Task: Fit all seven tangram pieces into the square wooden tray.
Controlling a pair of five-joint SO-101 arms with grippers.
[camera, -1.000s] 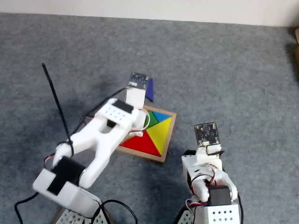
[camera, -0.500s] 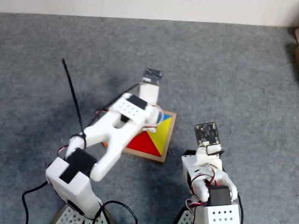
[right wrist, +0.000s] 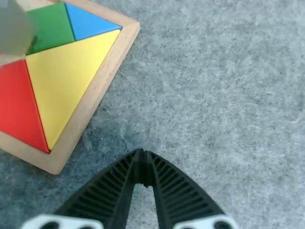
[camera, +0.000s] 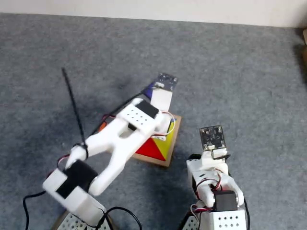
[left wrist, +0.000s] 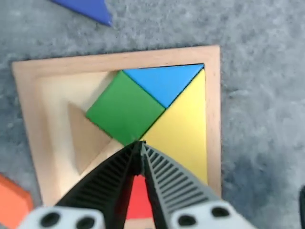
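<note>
- Tangram work sits on a grey-covered desk (camera: 230, 72), with the square wooden tray (left wrist: 213, 109) near its middle and partly filled.
- Inside the tray, the green square (left wrist: 125, 107) lies with one edge against the light blue triangle (left wrist: 164, 81) and another against the big yellow triangle (left wrist: 183, 138).
- The red triangle (right wrist: 19, 102) fills the part next to the yellow one, their short sides touching, seen best from the right wrist view.
- A tan triangle (left wrist: 86, 140) lies in the tray just beside the green square; pale tray floor shows around it.
- Two pieces lie outside the tray on the desk: a dark blue piece (left wrist: 83, 7) near one tray corner, and an orange piece (left wrist: 12, 202) near another, neither touching the rim.
- The left hand (left wrist: 141, 149) is clenched with its two fingers pressed together and nothing between them; its tip points over the spot where green, yellow and red meet.
- From the high view, the left arm (camera: 124, 136) stretches across the tray and covers most of it, leaving the rim beside the yellow piece bare.
- The right hand (right wrist: 142, 166) is likewise clenched and empty, hanging over bare desk near the tray's corner, apart from it.
- The right arm (camera: 213, 184) is folded back close to its base, beside the tray.
</note>
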